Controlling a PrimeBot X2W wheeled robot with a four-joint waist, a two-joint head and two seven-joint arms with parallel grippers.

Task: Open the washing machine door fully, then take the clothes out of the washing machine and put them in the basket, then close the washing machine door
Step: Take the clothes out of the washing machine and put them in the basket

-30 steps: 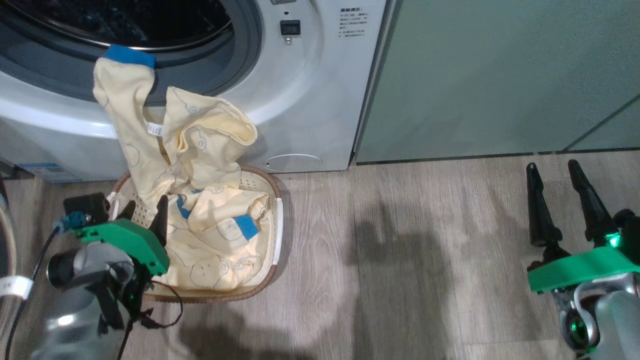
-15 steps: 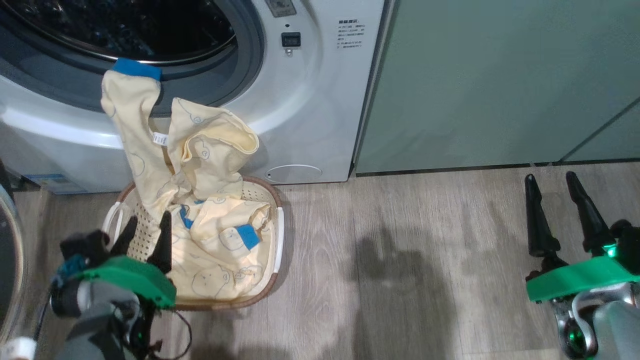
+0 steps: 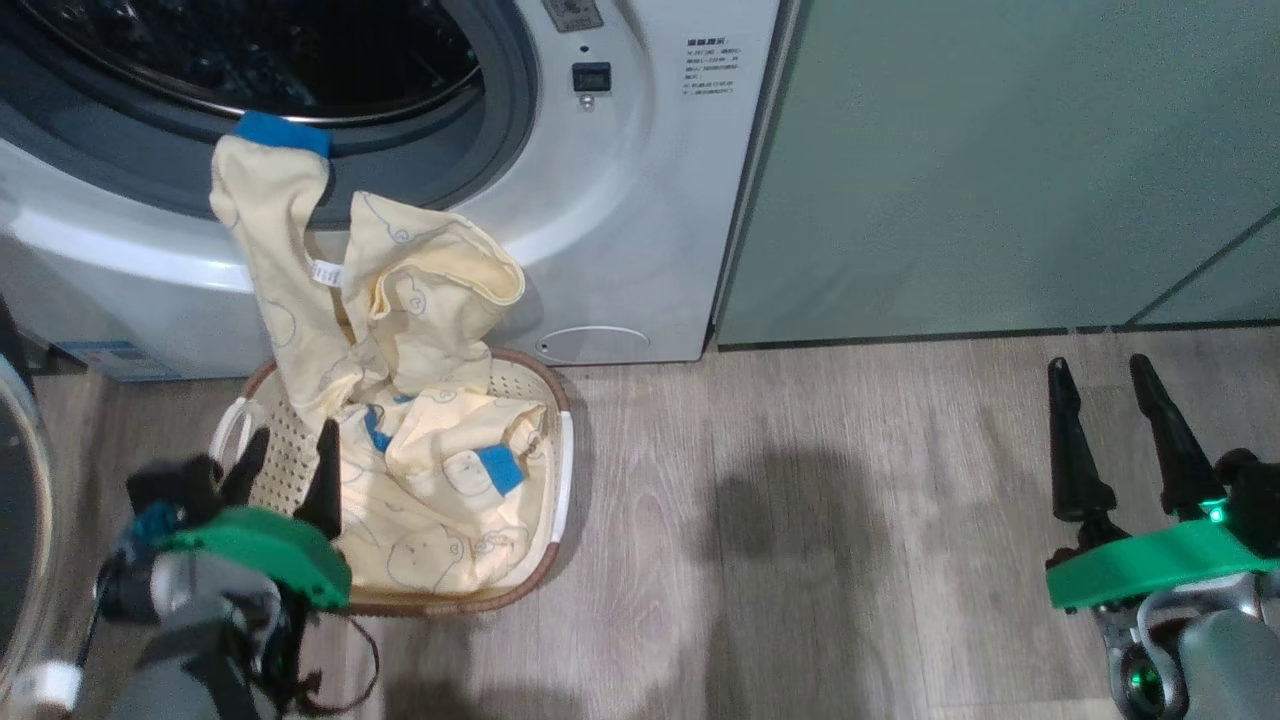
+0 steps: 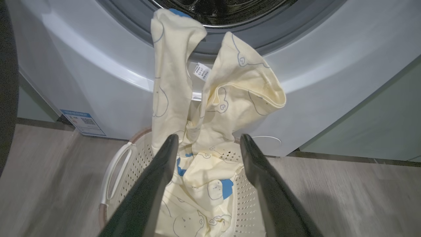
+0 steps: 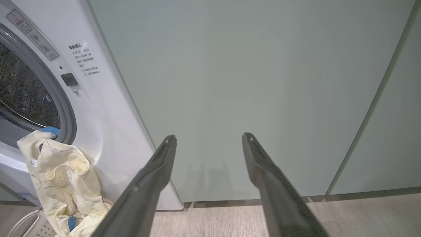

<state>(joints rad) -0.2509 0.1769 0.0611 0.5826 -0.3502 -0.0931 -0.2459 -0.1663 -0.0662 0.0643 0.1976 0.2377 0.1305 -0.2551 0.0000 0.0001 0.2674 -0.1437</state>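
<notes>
The big white front-loading washing machine (image 3: 620, 200) stands at the far left of the scene. Its grey rubber-ringed drum opening (image 3: 500, 120) is uncovered and dark inside. At the left edge of the head view there is a curved, dark, glassy edge that appears to be the round black-rimmed washing machine door (image 3: 18, 520), swung out.

The soft pale-yellow clothes with blue bear outlines (image 3: 420, 300) are partly out of the machine. One garment's bright blue cuff (image 3: 280, 133) is hooked on the lower lip of the opening. From there the cloth hangs down the white front panel into the small cream perforated plastic basket with a brown rim (image 3: 512, 383). The basket sits on the grey wood-look floor (image 3: 800, 520) just in front of the machine. More yellow fabric lies bunched inside it, with a blue patch on top.

The left gripper (image 3: 294, 432) is over the near left part of the basket, its two long dark fingers spread apart and grasping nothing. In its wrist view the hanging garment shows between them. Whether the right-hand finger brushes the cloth cannot be told.

The right gripper (image 3: 1099, 363) is well apart at the near right, released and empty, above bare floor. It faces the flat sage-green cabinet doors (image 3: 1000, 160) to the right of the machine.
</notes>
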